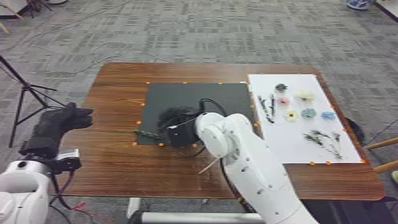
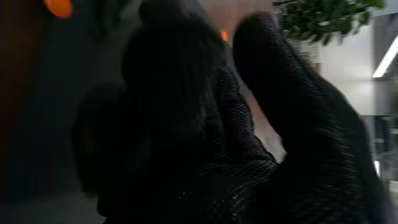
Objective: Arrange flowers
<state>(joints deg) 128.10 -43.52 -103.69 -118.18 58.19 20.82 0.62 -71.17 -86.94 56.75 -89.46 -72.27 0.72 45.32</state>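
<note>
The right hand [image 1: 176,116] is over the black mat [image 1: 213,93], fingers curled, thumb separated by a narrow gap. The green sprig [image 1: 146,134] lies beside it, near the mat's edge; grip on it cannot be confirmed. Probable step: positioning the sprig. Avoid dragging its leaves.
</note>
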